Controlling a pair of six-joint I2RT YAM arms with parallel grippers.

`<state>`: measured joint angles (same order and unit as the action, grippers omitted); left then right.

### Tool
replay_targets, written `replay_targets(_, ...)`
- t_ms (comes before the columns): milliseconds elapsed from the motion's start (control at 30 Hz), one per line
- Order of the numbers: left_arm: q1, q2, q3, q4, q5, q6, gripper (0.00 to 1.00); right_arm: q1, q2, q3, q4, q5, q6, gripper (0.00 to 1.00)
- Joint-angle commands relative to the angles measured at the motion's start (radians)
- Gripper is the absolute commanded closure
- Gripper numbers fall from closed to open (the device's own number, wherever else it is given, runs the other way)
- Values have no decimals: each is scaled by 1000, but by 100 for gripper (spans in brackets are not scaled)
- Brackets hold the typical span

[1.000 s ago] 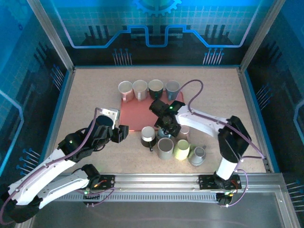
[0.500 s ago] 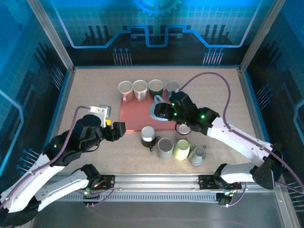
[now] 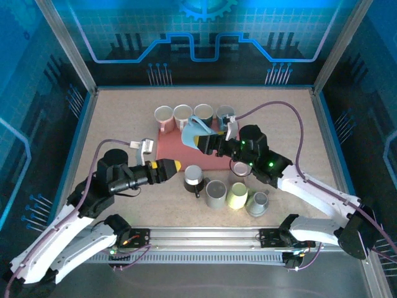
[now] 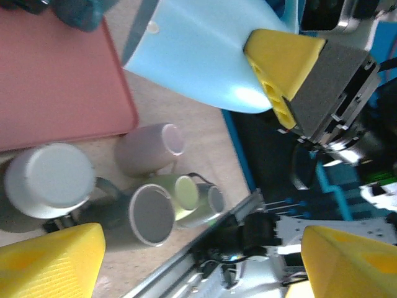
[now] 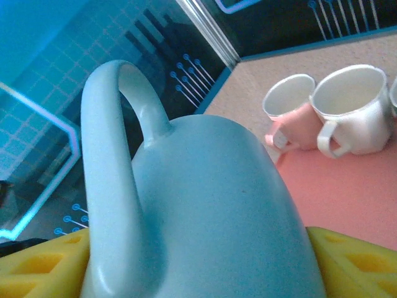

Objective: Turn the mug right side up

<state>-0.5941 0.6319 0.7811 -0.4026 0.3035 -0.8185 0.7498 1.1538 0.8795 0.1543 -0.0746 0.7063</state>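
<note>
From above, the right gripper [image 3: 208,141] is clamped on the light blue mug [image 3: 194,128], holding it tilted over the pink tray [image 3: 169,152], just in front of the row of upright mugs [image 3: 192,114]. A wide swing while turning could clip that row; the tray's near half is bare. The left gripper [image 3: 171,166] hangs at the tray's near edge, jaws spread and empty — close enough to collide if either arm advances.

The left wrist view has the mug aloft with the loose mug cluster [image 4: 152,214] beyond; a drop could scatter them.

At the right wrist, yellow pads [image 5: 350,264] pinch the smooth body. The rim is hidden, so the bite is perhaps shallow — slip is the risk.
</note>
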Motion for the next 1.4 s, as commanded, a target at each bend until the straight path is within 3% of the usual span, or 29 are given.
replay_targets(0,47,-7,-62,240,193,-153,17,-23,-56,-68,417,-91,-36,69)
replay_targets(167,103,1,-107,386,284,-218,16,-70,-76,-120,566,-236,-12,72)
replay_targets(233,122,19,-92,396,304,-241,15,-78,-91,-103,498,-288,-80,73)
replay_targets(300,138,36,-58,368,320,-242,16,-70,-121,-66,349,-302,-244,73)
replay_targets(433,148,67,17,324,356,-245,16,-12,-170,-9,66,-201,-681,72)
replay_targets(500,149,78,42,318,361,-266,16,22,-184,-6,25,-138,-890,77)
replay_targets(667,150,110,49,330,372,-408,17,88,-197,-53,176,116,-1251,77)
replay_targets(800,148,146,24,364,409,-560,19,89,-188,-101,315,173,-1459,73)
replay_targets(933,149,167,-51,551,429,-720,24,89,-181,-142,385,132,-1561,70)
replay_targets(1033,149,195,-51,598,453,-747,27,95,-182,-173,438,116,-1576,68)
replay_targets(1367,150,254,-85,677,518,-786,38,143,-241,-218,381,68,-1652,66)
